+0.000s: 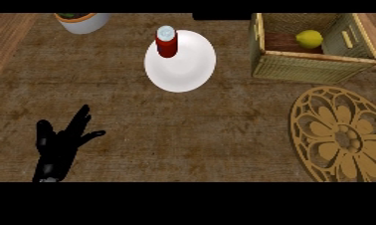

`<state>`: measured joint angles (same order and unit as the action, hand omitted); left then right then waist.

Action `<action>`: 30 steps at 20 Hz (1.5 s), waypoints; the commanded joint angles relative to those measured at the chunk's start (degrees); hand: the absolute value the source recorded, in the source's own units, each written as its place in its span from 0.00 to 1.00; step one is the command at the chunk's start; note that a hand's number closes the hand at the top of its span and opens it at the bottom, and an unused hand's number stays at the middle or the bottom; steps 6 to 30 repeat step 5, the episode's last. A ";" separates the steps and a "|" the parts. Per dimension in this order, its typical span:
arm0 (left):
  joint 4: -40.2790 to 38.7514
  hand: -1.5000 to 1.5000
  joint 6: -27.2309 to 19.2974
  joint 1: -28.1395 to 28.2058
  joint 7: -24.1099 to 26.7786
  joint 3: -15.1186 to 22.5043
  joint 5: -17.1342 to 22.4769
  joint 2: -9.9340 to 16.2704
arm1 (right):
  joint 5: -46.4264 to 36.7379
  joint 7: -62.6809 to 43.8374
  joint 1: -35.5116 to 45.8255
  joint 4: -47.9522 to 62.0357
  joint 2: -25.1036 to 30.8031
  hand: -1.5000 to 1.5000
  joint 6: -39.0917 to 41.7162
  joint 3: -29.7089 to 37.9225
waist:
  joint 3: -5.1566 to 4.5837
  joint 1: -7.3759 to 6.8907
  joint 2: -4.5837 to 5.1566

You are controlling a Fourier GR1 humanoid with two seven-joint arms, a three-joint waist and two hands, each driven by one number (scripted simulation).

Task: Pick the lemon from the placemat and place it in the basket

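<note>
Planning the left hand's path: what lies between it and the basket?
In the head view, the white plate with a red bottle lies between the left hand and the basket.

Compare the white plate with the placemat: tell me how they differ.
The plate is plain white and solid; the placemat is tan with an openwork flower pattern. The plate carries a red bottle at its far edge; the placemat carries nothing. The plate lies mid-counter, the placemat at the right edge, partly cut off. Both are round and lie flat.

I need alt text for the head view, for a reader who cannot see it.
A lemon lies inside the wicker basket at upper right, above an ornate round placemat. A red bottle stands on a white plate; the left hand rests open at lower left.
</note>
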<state>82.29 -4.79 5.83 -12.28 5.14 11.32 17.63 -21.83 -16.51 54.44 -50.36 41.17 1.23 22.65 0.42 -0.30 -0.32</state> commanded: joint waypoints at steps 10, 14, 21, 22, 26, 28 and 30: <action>-3.54 0.50 0.13 3.02 0.49 0.63 -1.97 -0.76 | 3.91 4.27 -4.23 6.18 9.30 0.00 2.24 7.70 | -0.39 0.04 0.52; -3.54 0.50 0.13 3.02 0.49 0.63 -1.97 -0.76 | 3.91 4.27 -4.23 6.18 9.30 0.00 2.24 7.70 | -0.39 0.04 0.52; -3.54 0.50 0.13 3.02 0.49 0.63 -1.97 -0.76 | 3.91 4.27 -4.23 6.18 9.30 0.00 2.24 7.70 | -0.39 0.04 0.52; -3.54 0.50 0.13 3.02 0.49 0.63 -1.97 -0.76 | 3.91 4.27 -4.23 6.18 9.30 0.00 2.24 7.70 | -0.39 0.04 0.52; -3.54 0.50 0.13 3.02 0.49 0.63 -1.97 -0.76 | 3.91 4.27 -4.23 6.18 9.30 0.00 2.24 7.70 | -0.39 0.04 0.52; -3.54 0.50 0.13 3.02 0.49 0.63 -1.97 -0.76 | 3.91 4.27 -4.23 6.18 9.30 0.00 2.24 7.70 | -0.39 0.04 0.52; -3.54 0.50 0.13 3.02 0.49 0.63 -1.97 -0.76 | 3.91 4.27 -4.23 6.18 9.30 0.00 2.24 7.70 | -0.39 0.04 0.52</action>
